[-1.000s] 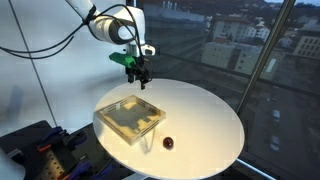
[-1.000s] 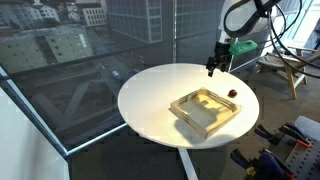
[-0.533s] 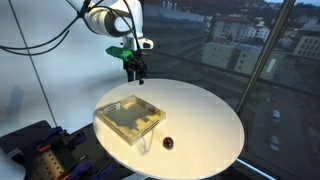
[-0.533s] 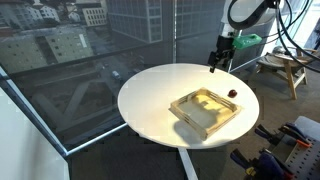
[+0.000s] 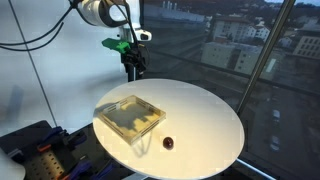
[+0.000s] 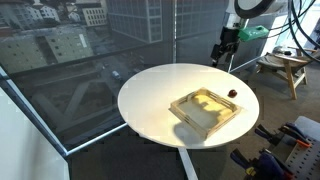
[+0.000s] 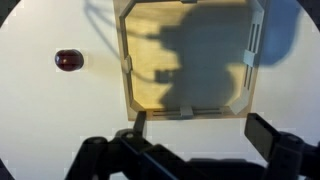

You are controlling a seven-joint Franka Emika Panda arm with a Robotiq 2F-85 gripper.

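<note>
My gripper (image 5: pixel 131 68) hangs open and empty high above the far edge of the round white table (image 5: pixel 205 115); in the other exterior view the gripper (image 6: pixel 224 55) is above the table's (image 6: pixel 150 100) back right rim. In the wrist view the gripper (image 7: pixel 198 128) looks straight down, its two dark fingers (image 7: pixel 270 135) wide apart with bare tabletop between them. Below lies a shallow square wooden tray (image 7: pixel 190 60), (image 5: pixel 130 116), (image 6: pixel 206 109), and my shadow falls across it. A small dark red round object (image 7: pixel 68 60), (image 5: pixel 168 144), (image 6: pixel 231 93) rests on the table beside the tray.
Large windows (image 6: pixel 80 50) with a city outside surround the table. A wooden stool (image 6: pixel 280 68) stands behind the table, and dark equipment (image 5: pixel 35 150) sits on a workbench beside it. Cables (image 5: pixel 40 40) trail from the arm.
The arm has risen and drawn back from the table, lifting the open gripper higher above the far edge. Tray and red object have not moved.
</note>
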